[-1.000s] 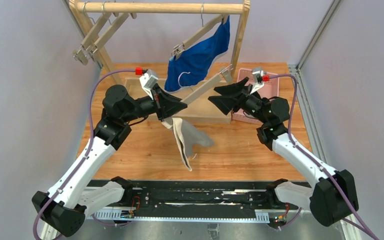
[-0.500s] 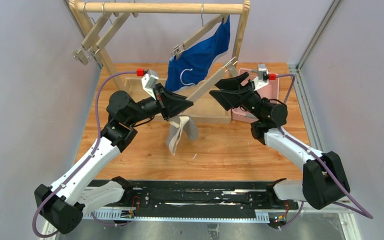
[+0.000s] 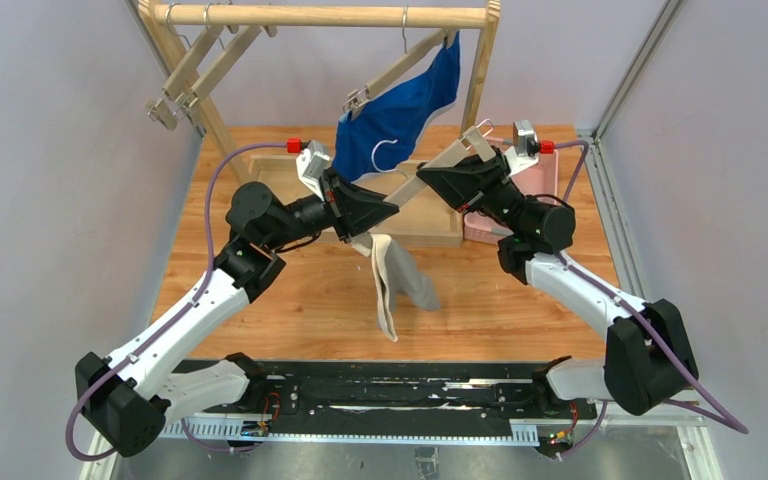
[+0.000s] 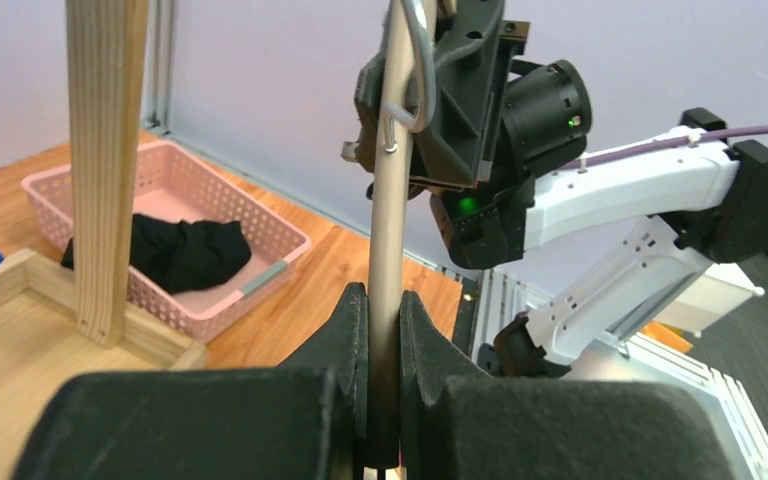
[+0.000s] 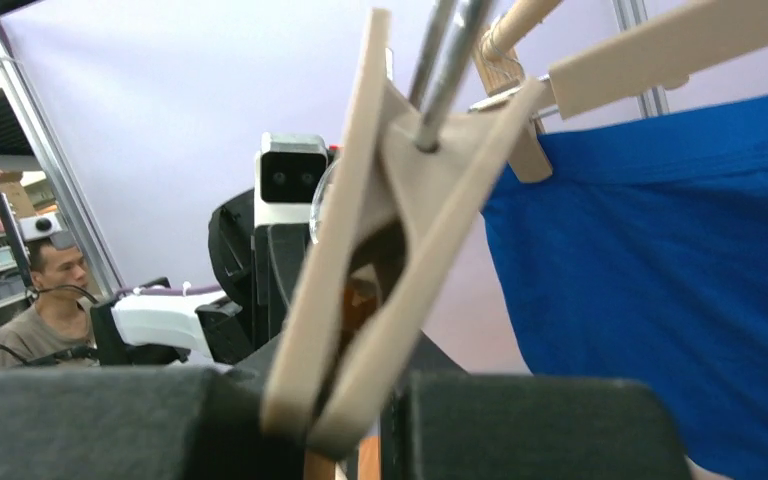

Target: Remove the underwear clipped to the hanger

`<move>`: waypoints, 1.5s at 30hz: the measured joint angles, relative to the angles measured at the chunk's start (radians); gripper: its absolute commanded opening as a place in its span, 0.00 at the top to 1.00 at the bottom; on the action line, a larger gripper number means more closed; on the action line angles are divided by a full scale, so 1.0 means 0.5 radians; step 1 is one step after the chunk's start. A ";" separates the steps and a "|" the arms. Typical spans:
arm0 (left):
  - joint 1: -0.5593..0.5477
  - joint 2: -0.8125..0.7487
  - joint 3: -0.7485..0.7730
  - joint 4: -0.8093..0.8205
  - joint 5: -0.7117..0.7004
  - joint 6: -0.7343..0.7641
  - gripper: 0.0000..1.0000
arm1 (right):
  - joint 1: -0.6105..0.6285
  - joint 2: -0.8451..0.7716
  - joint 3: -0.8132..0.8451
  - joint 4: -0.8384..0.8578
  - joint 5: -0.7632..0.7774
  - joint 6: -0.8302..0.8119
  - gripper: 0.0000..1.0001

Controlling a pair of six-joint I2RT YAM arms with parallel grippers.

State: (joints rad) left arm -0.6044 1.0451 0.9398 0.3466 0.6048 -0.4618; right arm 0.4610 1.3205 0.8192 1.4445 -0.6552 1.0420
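In the top view, the left claw [image 3: 372, 212] is clamping the lower part of a wooden hanger [image 3: 415, 183] and holding it slanted above the middle of the desk [image 3: 290, 300], probably so that it is staying steady while the other arm is working on it. The right claw [image 3: 438, 183] is closing on the hanger's upper end, toward the far right corner. The grey brief [image 3: 397, 280] is dangling by one end from the hanger just beside the left claw, its other end hanging loose over the desk's middle, so only one clip seems to be gripping it. The blue brief [image 3: 400, 115] is hanging clipped on a second hanger on the rack [image 3: 330, 15] at the far edge, not yet being handled. In the left wrist view, the two fingers are pressing together on the hanger's bar, with the right claw sitting at the top end by the metal hook. Toward the far right corner, the black brief [image 4: 185, 252] is lying inside a pink basket [image 4: 155, 292]. In the right wrist view, the claw is squeezing a wooden clip [image 5: 380, 250], likely to be opening it, though whether any cloth is sitting in it is not showing.
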 measured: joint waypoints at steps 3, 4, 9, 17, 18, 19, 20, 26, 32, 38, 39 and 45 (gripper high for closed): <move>0.002 0.003 -0.004 0.067 -0.012 -0.006 1.00 | 0.013 -0.002 0.038 -0.005 -0.005 0.057 1.00; 0.000 0.003 -0.005 0.080 -0.012 -0.006 0.99 | 0.014 -0.004 0.047 -0.006 -0.010 0.060 0.99; -0.001 0.007 -0.013 0.107 -0.021 -0.034 0.66 | 0.015 -0.038 0.050 -0.065 -0.014 0.041 0.99; -0.011 -0.011 -0.143 0.160 -0.082 -0.066 0.46 | 0.019 -0.109 0.050 -0.250 -0.075 -0.153 0.99; -0.012 -0.024 -0.169 0.166 -0.094 -0.063 0.45 | 0.021 -0.109 0.050 -0.264 -0.089 -0.157 0.99; -0.012 -0.043 -0.205 0.170 -0.110 -0.058 0.44 | 0.025 -0.109 0.050 -0.275 -0.098 -0.157 0.99; -0.012 -0.063 -0.234 0.169 -0.125 -0.046 0.43 | 0.026 -0.109 0.050 -0.278 -0.104 -0.156 0.99; -0.014 -0.190 -0.313 0.057 -0.228 0.074 0.33 | 0.026 -0.172 0.050 -0.282 -0.121 -0.156 0.99; -0.014 -0.326 -0.314 -0.016 -0.349 0.169 0.35 | 0.026 -0.249 0.050 -0.304 -0.160 -0.158 0.99; -0.014 -0.331 -0.314 -0.035 -0.333 0.175 0.35 | 0.026 -0.270 0.050 -0.359 -0.160 -0.180 0.99; -0.014 -0.329 -0.314 -0.044 -0.318 0.174 0.35 | 0.026 -0.271 0.050 -0.368 -0.160 -0.185 0.99; -0.014 -0.333 -0.349 -0.069 -0.223 0.166 0.35 | 0.026 -0.272 0.050 -0.381 -0.158 -0.200 0.99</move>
State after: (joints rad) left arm -0.6113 0.8787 0.7650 0.3122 0.4934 -0.3790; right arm 0.4740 1.1847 0.8440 1.2541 -0.7341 0.9421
